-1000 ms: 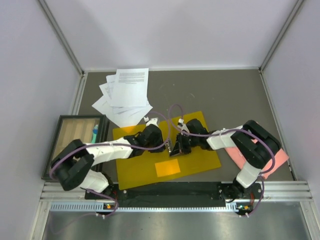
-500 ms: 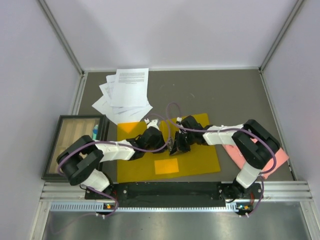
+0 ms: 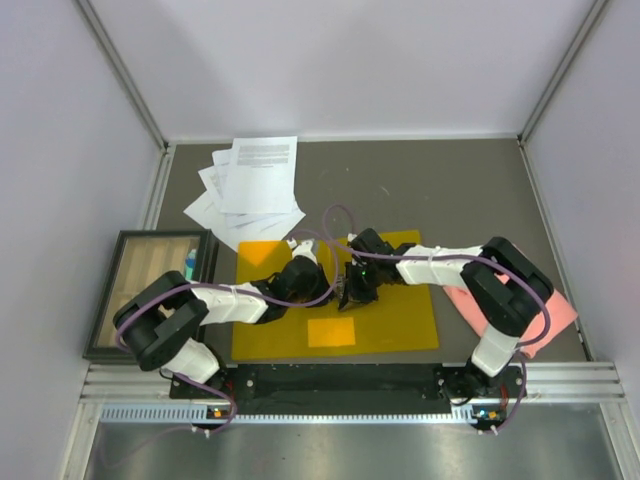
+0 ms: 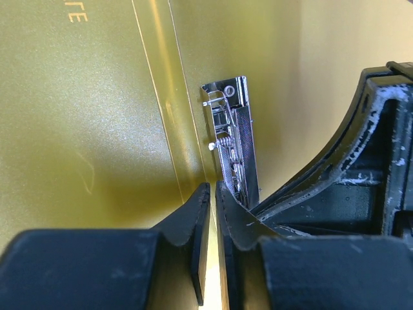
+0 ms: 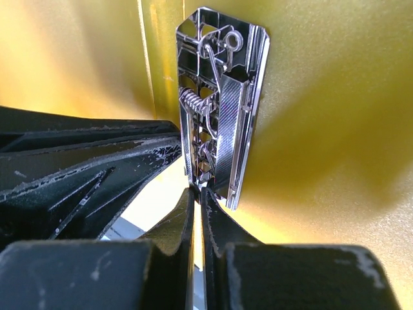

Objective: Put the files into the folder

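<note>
**Folder, open, clip exposed; files lying outside**

Top view: the folder (image 3: 400,320) is laid open at the middle of the table (image 3: 450,190), long axis left to right, fold running near to far. A paler rectangle (image 3: 332,333) is borne on its near half, with no writing legible. The files (image 3: 255,185) are fanned at far left, just beside the folder's far corner, their print too small to be read. The left gripper (image 3: 322,285) and right gripper (image 3: 350,290) are met over the fold.

Left wrist: gilt letters (image 4: 68,13) are cut off at the edge. The metal clip (image 4: 229,142) is aligned with the fold. Fingers are drawn to a narrow slit; a grip cannot be told.

Right wrist: fingers are pressed together at the clip's end.
</note>
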Controlling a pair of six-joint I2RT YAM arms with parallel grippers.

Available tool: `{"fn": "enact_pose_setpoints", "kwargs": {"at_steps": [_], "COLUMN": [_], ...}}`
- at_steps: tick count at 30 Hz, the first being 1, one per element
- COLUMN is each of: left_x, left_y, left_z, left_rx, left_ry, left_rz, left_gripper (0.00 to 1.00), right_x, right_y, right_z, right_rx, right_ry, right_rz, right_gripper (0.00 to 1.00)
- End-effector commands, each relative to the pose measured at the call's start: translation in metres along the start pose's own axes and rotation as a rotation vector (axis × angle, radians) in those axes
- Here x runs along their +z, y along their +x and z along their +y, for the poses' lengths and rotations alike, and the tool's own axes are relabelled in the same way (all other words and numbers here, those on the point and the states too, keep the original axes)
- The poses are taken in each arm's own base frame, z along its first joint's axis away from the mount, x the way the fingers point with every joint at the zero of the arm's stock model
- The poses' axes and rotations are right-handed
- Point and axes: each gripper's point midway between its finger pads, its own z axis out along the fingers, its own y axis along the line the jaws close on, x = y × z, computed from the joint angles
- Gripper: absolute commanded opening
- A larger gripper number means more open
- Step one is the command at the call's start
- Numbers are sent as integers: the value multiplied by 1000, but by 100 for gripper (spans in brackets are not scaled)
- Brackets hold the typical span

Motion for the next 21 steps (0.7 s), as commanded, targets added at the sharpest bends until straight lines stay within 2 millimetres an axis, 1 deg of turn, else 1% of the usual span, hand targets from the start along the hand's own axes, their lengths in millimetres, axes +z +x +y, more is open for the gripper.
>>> {"fn": "enact_pose_setpoints", "kwargs": {"at_steps": [1, 2, 4, 5, 6, 7, 9, 11, 12, 13, 14, 17, 21], "left_x": [-3, -3, -3, -4, -5, -6, -7, -7, -6, -6, -5, -5, -5], "left_y": [47, 48, 48, 48, 48, 47, 45, 45, 46, 46, 47, 50, 50], "left_z": [42, 43, 46, 47, 48, 48, 47, 48, 48, 51, 53, 58, 58], "left_rx": [13, 13, 20, 23, 26, 29, 33, 32, 30, 30, 25, 18, 18], "left_ry": [-116, -120, -130, -135, -139, -140, -139, -146, -148, -157, -167, -181, -182], "left_rz": [154, 157, 158, 158, 160, 159, 155, 154, 156, 155, 154, 160, 162], "left_gripper": [15, 15, 15, 14, 14, 14, 14, 13, 11, 11, 10, 10, 10], "right_x": [26, 27, 25, 22, 15, 11, 0, -8, -10, -11, -10, -3, 7], "right_y": [38, 44, 44, 42, 35, 34, 21, 14, 13, 11, 12, 22, 32], "right_z": [-110, -116, -114, -109, -96, -88, -60, -42, -40, -40, -44, -64, -85], "right_rx": [31, 41, 36, 27, 4, -6, -34, -37, -37, -41, -39, -26, -11], "right_ry": [425, 438, 436, 426, 386, 365, 284, 234, 233, 240, 257, 312, 358], "right_rz": [68, 85, 88, 87, 61, 63, 34, 16, 19, 14, 17, 43, 57], "right_gripper": [0, 0, 0, 0, 0, 0, 0, 0, 0, 0, 0, 0, 0]}}
